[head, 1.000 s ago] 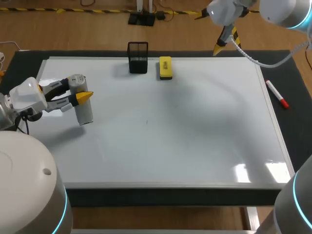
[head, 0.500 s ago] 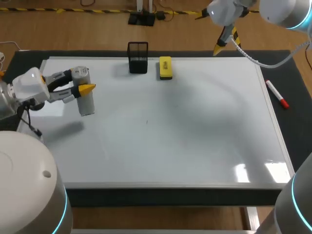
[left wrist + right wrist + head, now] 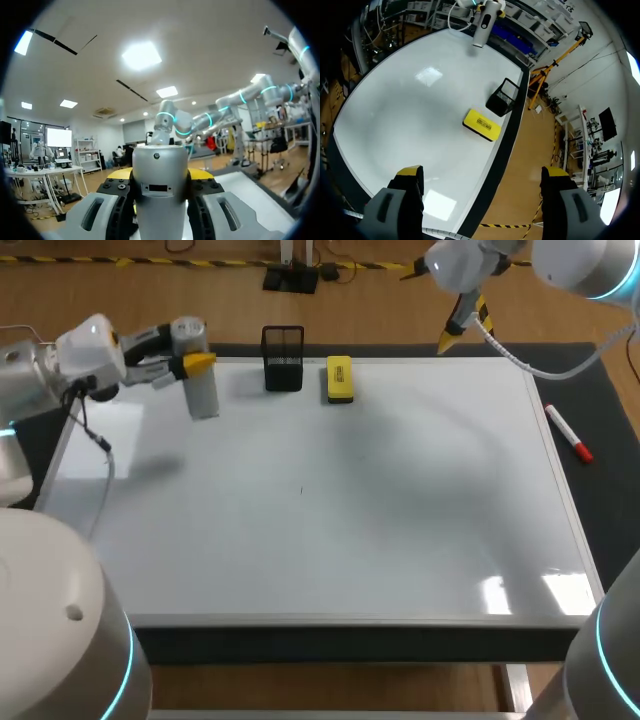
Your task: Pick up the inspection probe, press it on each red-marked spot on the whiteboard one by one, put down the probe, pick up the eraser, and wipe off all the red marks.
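Observation:
The inspection probe (image 3: 201, 380), a grey cylinder, hangs upright over the whiteboard's (image 3: 400, 500) back left corner, and my left gripper (image 3: 188, 348) is shut on it. In the left wrist view the probe (image 3: 160, 195) fills the gap between the left gripper's (image 3: 160, 174) yellow tips. The yellow eraser (image 3: 339, 379) lies at the board's back edge. My right gripper (image 3: 455, 325) hangs open above the back right edge, holding nothing. From the right gripper (image 3: 482, 172) I see the eraser (image 3: 481, 124) and the probe (image 3: 483, 25) far ahead. I see no red marks on the board.
A black mesh holder (image 3: 283, 358) stands at the back edge, between the probe and the eraser. A red marker pen (image 3: 568, 433) lies on the black mat right of the board. A tiny dark speck (image 3: 301, 490) sits near the board's middle.
My left arm has risen and carried the probe from the board's left side toward the back, closer to the mesh holder. The right arm has stayed still.

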Robot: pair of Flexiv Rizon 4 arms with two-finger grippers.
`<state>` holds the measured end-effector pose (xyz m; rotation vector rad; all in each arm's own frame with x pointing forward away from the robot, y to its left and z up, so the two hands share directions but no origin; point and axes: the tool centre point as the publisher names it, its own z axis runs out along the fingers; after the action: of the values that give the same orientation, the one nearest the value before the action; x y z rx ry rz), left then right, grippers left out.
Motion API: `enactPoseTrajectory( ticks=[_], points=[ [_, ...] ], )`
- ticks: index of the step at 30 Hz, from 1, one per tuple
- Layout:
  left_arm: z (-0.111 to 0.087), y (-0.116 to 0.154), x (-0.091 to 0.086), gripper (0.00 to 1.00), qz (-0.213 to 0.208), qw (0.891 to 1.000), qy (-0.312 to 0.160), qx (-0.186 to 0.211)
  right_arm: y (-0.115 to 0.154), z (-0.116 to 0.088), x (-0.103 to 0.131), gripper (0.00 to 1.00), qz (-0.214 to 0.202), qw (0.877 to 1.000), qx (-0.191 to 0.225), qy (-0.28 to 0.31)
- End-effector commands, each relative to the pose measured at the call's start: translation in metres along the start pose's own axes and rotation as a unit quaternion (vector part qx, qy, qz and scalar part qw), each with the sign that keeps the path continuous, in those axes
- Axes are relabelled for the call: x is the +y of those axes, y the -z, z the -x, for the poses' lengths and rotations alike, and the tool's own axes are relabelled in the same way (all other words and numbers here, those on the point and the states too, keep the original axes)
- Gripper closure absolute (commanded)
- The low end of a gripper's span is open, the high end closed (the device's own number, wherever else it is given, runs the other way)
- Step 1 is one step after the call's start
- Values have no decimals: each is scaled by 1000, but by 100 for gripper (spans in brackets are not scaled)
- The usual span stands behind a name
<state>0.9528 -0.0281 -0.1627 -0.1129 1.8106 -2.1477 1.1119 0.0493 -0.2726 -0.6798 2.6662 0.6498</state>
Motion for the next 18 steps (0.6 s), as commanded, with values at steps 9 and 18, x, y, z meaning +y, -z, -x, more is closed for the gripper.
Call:
enactPoseTrajectory(
  ticks=[9, 18],
  points=[
    [63, -59, -11, 100, -5, 996, 2, 94, 0, 1, 0, 0, -1, 1000, 2, 1],
    [90, -88, -2, 100, -12, 991, 18, 129, 0, 1, 0, 0, -1, 1000, 2, 1]
  ],
)
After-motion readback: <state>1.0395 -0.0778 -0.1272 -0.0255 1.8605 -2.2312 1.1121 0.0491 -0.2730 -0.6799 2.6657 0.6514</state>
